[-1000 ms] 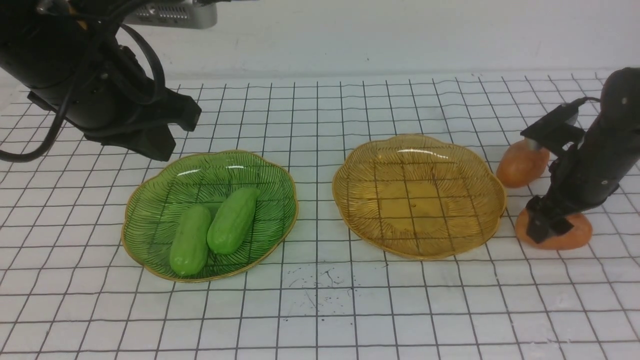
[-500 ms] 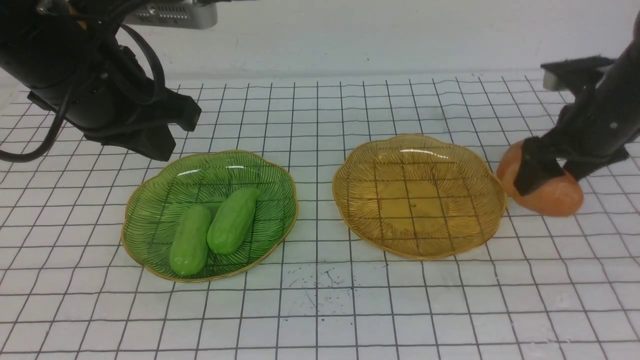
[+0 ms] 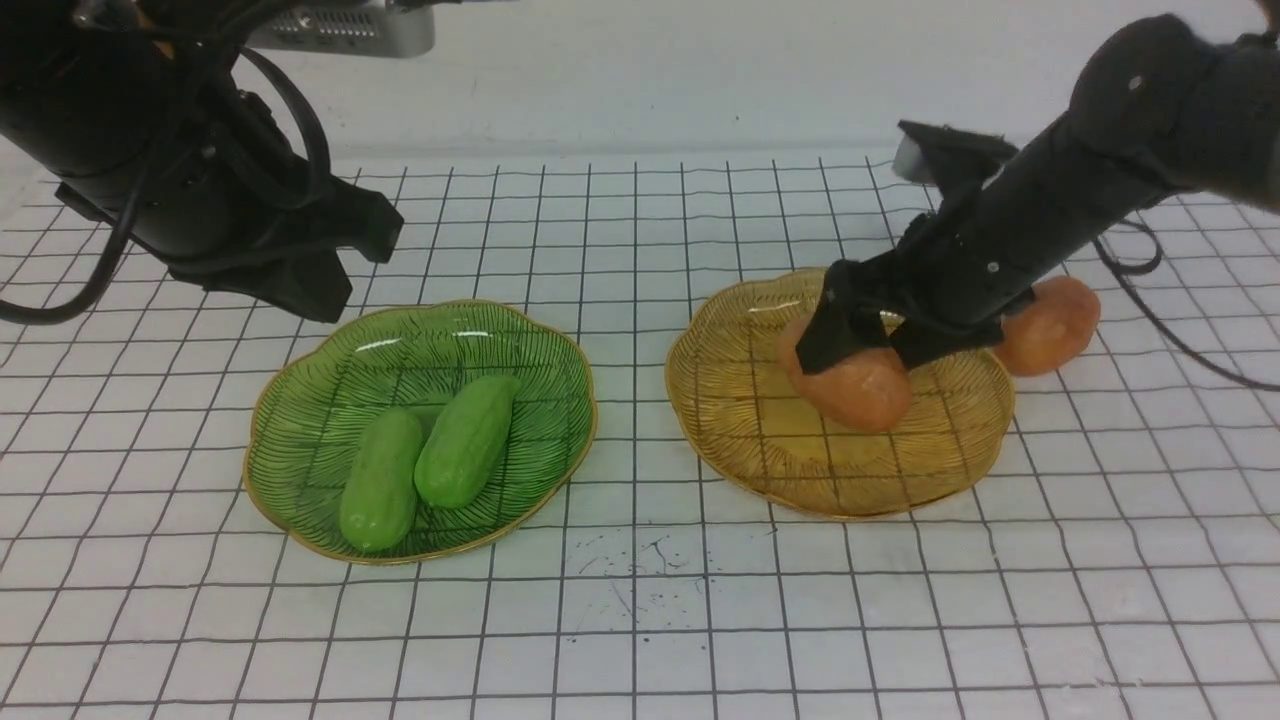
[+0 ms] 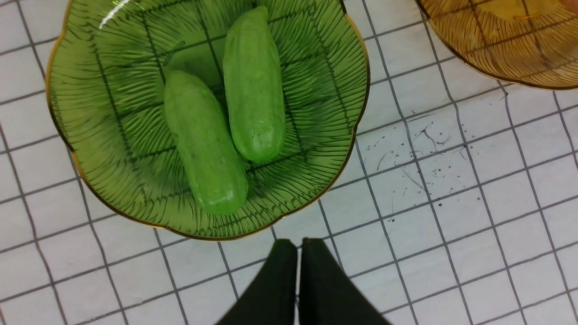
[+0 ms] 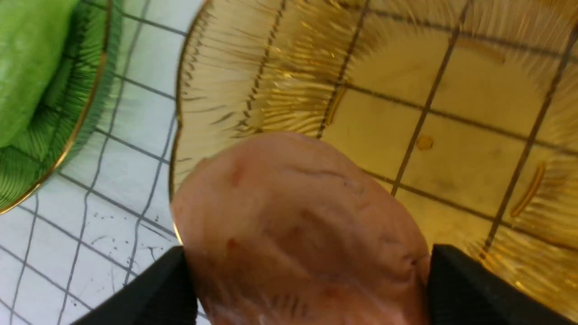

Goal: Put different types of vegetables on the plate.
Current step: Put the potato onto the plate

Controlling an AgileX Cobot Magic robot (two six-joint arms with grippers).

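My right gripper (image 3: 868,350) is shut on an orange-brown potato (image 3: 852,386) and holds it just above the amber plate (image 3: 740,440). In the right wrist view the potato (image 5: 298,230) fills the gap between both black fingers (image 5: 469,289). A second potato (image 3: 1050,312) lies on the table behind that plate's right rim. Two green cucumbers (image 3: 381,480) (image 3: 466,440) lie side by side in the green plate (image 3: 300,400). My left gripper (image 4: 299,246) is shut and empty, hovering over the table near the green plate's (image 4: 81,90) rim.
The table is a white sheet with a black grid (image 3: 640,620). Small ink specks (image 3: 640,555) mark it between the plates. A white wall (image 3: 700,70) closes the far side. The left arm's body (image 3: 200,180) hangs behind the green plate.
My right gripper has lifted one potato off the table at the right and carried it left, over the amber plate. The left arm has stayed still.
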